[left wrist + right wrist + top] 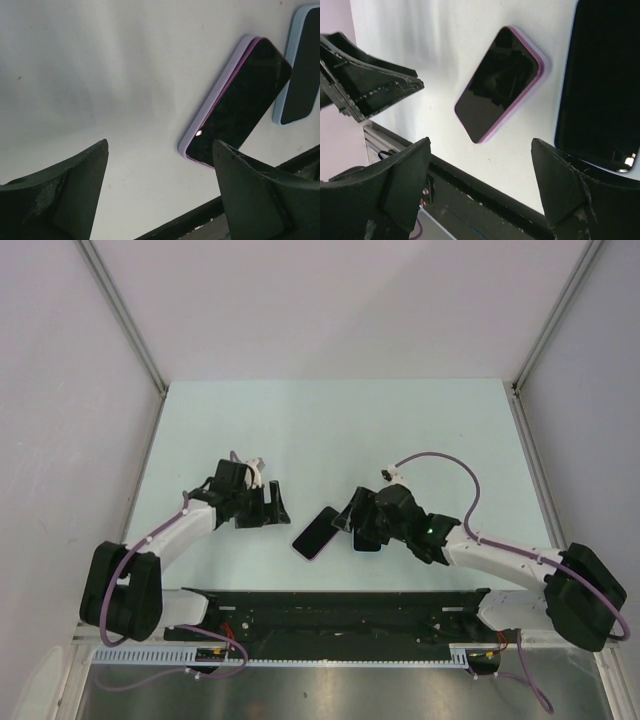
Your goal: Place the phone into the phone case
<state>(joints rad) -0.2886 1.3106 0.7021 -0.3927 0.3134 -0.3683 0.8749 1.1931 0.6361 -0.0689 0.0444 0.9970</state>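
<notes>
Overhead, the pale mint-green table [330, 430] filled most of the top view, closed in by white wall panels [330, 300] and edged on its near side by a black mounting rail [330, 605]. Only that view showed the arms whole. The white-and-black left arm [170, 535] reached in from one side and the matching right arm [500, 560] from the other, with a purple cable [455, 465] looping above it.

The left gripper [268, 505] hung near the table's middle, its fingers spread wide with nothing between them. The right gripper [352, 525] faced it, its fingers likewise apart and empty. Between the two, just in front of the rail, lay the black-screened phone [316, 532], face up and slanted, touched by neither gripper.

From above it read as one dark slab with a purple rim. The left wrist view showed more: a lilac phone case [216, 95] ran along the long side, outside a thinner magenta edge. The phone lay in or on the case, and whether it was fully seated could not be told.

Both wrist views gave a clear sight of a second dark phone with a pale blue rim [600, 85], just beside the first and not touching it. In the top view the right gripper half hid it. The right wrist view also caught the left gripper's dark fingers beyond the lilac case. A small bright glint sat near one corner of the first screen in the left wrist view.
</notes>
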